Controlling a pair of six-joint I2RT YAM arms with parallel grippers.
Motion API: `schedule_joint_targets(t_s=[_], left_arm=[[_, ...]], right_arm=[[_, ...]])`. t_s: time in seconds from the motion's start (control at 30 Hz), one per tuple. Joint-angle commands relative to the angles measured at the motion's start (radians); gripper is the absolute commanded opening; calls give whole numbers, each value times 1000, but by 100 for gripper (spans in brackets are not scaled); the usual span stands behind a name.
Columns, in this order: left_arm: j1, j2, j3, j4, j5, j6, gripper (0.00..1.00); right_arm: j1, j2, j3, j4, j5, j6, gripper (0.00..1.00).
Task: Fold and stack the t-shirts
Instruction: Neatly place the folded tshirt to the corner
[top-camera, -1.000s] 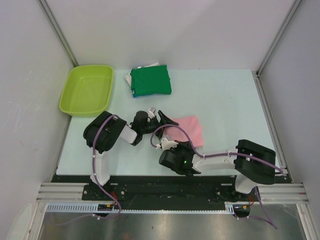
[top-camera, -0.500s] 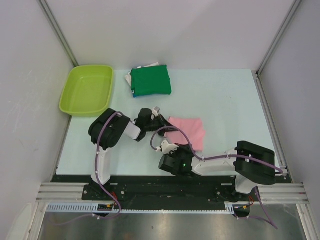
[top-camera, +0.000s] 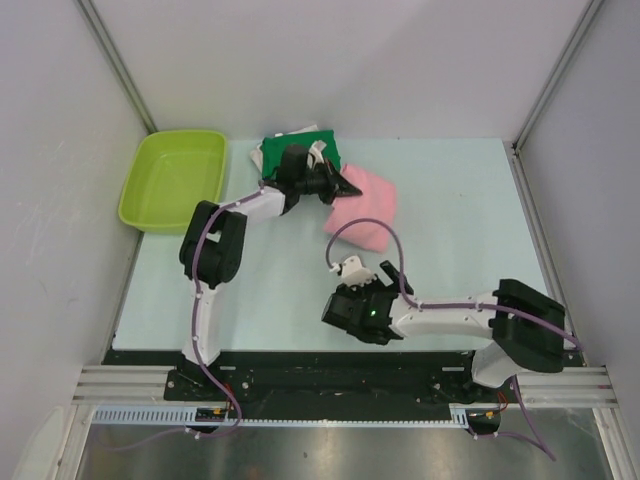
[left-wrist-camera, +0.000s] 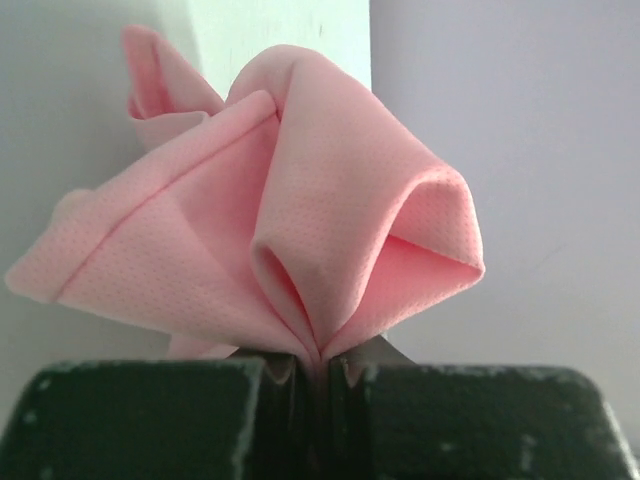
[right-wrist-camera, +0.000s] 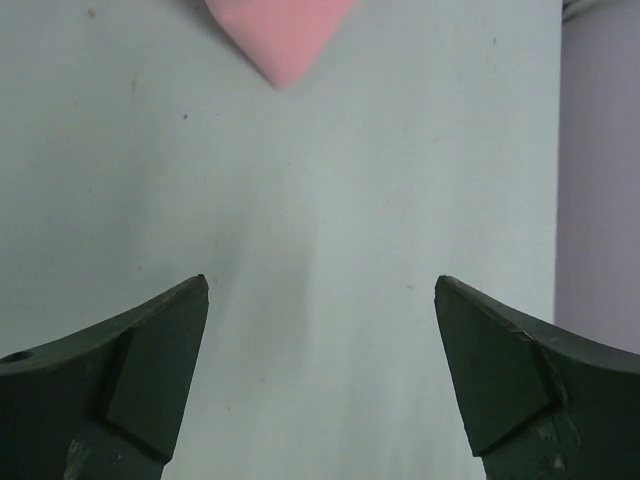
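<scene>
Top external view: reaching far across the table (top-camera: 470, 210) with the left arm (top-camera: 215, 245), its wrist lying over the green shirt (top-camera: 271, 158) at the far edge and hiding most of it. Pinching the pink shirt (top-camera: 362, 207) in the left jaws, just right of that green one. Hard to say from above whether the drooping lower end touches the table or hangs free. Only a sliver of white cloth (top-camera: 303, 131) peeking out behind the green, and impossible to tell how many folded pieces lie underneath. Well to the left, a lime tub (top-camera: 137, 200) at the table's far corner. Seen from the left wrist, with the left jaws shut tight on a bunched fold of the pink shirt (left-wrist-camera: 300, 220), cloth ballooning up in loose loops and blocking only part of the view behind. Seen from the right wrist, with the right jaws spread wide above the table, gripping nothing. Just one pink corner (right-wrist-camera: 278, 35) showing there, cut off by the top edge. Low near the front edge with the right arm (top-camera: 450, 318), apart from the shirt.
</scene>
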Motion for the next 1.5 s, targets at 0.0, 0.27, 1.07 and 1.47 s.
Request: schedule_joint_targets(t_s=[0.0, 0.27, 1.07, 1.47], left_arm=[[59, 83, 319, -300, 17, 188, 0], [131, 411, 918, -583, 57, 255, 0], [359, 413, 929, -107, 189, -17, 0], [460, 363, 779, -168, 140, 67, 0]], right_arm=[[-57, -137, 42, -16, -64, 163, 100], [-140, -218, 25, 110, -300, 224, 100], [-90, -160, -136, 371, -573, 275, 100], [-88, -165, -138, 375, -576, 268, 100]])
